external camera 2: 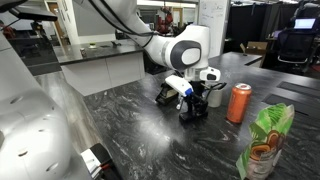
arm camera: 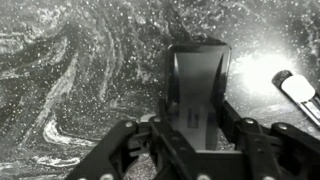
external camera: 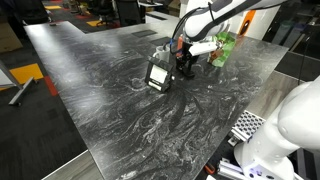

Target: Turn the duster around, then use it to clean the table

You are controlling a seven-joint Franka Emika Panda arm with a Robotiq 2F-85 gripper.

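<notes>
The duster point(arm camera: 197, 80) is a dark rectangular block lying on the black-and-grey marble table point(external camera: 110, 80). It also shows in both exterior views point(external camera: 160, 74) point(external camera 2: 166, 95). My gripper point(arm camera: 195, 140) is down at the table over the duster's near end, with a finger against each long side, and looks closed on it. The gripper also shows in both exterior views point(external camera: 185, 68) point(external camera 2: 191, 108). The duster's underside is hidden.
An orange can point(external camera 2: 239, 102) and a green snack bag point(external camera 2: 266, 140) stand on the table farther off from the gripper; they show only in the exterior views point(external camera: 224, 47). A pale-faced black object point(arm camera: 297, 90) stands just beside the duster. The table edge point(external camera: 150, 165) is well away from the gripper.
</notes>
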